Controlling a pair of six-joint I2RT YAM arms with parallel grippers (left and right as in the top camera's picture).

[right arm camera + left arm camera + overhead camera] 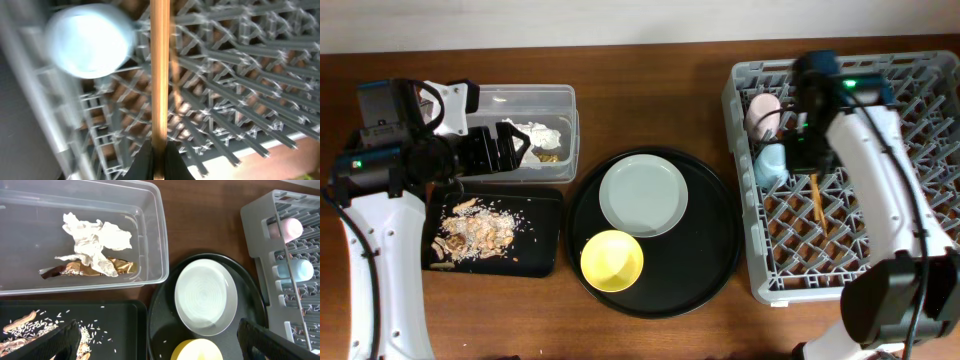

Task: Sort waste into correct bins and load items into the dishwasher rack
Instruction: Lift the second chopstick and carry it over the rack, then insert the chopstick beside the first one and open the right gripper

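Waste in its bins, chopstick gripped over the rack

At the left, the left end effector [157, 330] hangs with its dark fingers spread wide and nothing between them, above the near edge of the clear tub [560, 100]. This smooth, round-cornered plastic tub holds a crumpled white paper napkin [95, 242] lying on a crinkled brown-gold wrapper [75, 271]. Just beside it, the shallow black tray [545, 230] carries a loose scatter of beige-brown shredded food scraps [470, 232]. In the middle of the wooden surface [650, 70], a round black tray [705, 250] bears a pale, glossy plate [642, 194] and a yellow bowl [612, 260]. At the right, the grey lattice rack [920, 120] holds a pink cup [763, 112] and a blue cup [770, 163] upside down along its left wall. The right end effector [160, 162] is pinched tight on one thin, straight wooden chopstick [160, 75], which reaches over the rack's grid next to the blue cup
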